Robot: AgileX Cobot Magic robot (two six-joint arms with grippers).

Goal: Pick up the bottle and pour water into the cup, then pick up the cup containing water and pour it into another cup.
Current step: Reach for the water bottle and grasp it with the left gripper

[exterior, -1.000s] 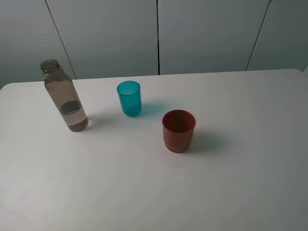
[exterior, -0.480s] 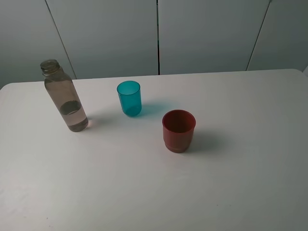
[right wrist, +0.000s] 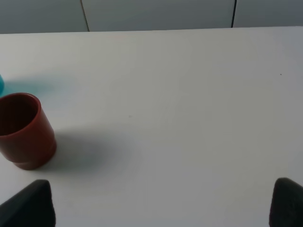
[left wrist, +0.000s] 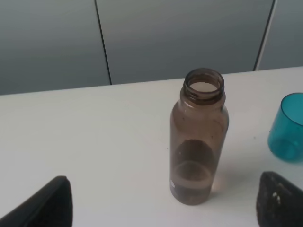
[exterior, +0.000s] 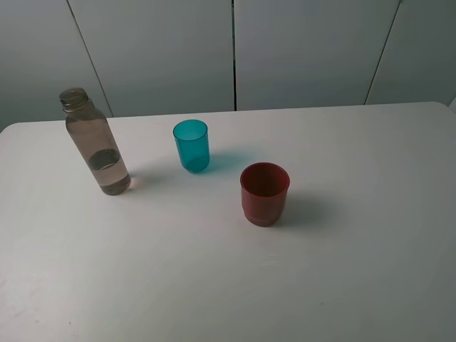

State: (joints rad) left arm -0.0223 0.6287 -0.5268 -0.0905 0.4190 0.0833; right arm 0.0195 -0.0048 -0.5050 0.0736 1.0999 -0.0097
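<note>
While both arms hang back off the near side, everything on the white table (exterior: 356,249) has open space around it. The bottle (exterior: 96,146) stands upright toward the left end, capless, brownish and see-through, with a shallow layer of water at the bottom. The cup (exterior: 192,145), the teal one, is upright to its right and a bit further back, near but not touching. The red cup (exterior: 264,193) sits right of that and closer to the front edge, also on its own. Nothing stands between the bottle and the teal cup, or between the two cups, just their soft shadows falling off to the right. Behind the table there's a plain grey wall of panels (exterior: 233,53) with dark seams. If there's any print on the bottle or cups, it's too small for me to read. From the left wrist camera, the left gripper (left wrist: 164,189) is spread wide and holding nothing, with the bottle (left wrist: 199,137) a little ahead of the gap between its dark fingertips (left wrist: 49,203). The teal cup (left wrist: 287,127) is cut off at the frame edge there. The right gripper (right wrist: 158,201) is also wide and empty, over bare tabletop, with only the tips of its fingers (right wrist: 286,201) showing in the corners. The red cup (right wrist: 23,132) is off to one side of it, partly cropped, and I can't tell if anything's inside it. The teal cup (right wrist: 1,85) is just a sliver of colour at that frame's edge.
</note>
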